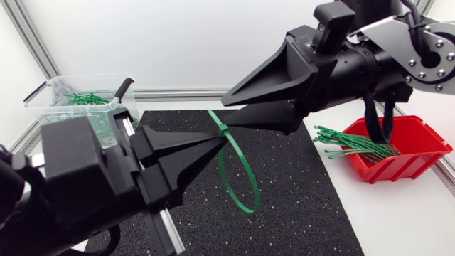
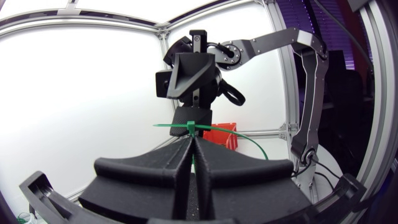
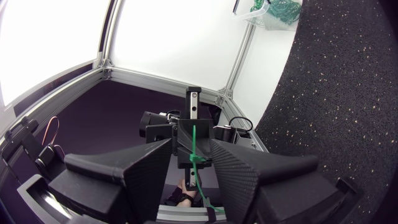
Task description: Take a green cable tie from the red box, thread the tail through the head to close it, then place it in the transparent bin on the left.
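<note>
Black speckled mat (image 1: 298, 192) covers the table between the bin (image 1: 50, 96) at the far left and the box (image 1: 419, 142) at the right, where more ties lie. Above the mat, the left gripper (image 1: 217, 143) has its fingers pressed together on the tie (image 1: 242, 181) just beside its head, so the loop hangs free below. The tail pokes up past the head, so the tie looks threaded already. The right gripper (image 1: 226, 114) stands with its fingers apart around the head, touching nothing I can see, probably to take hold of the tail and pull it further through.
</note>
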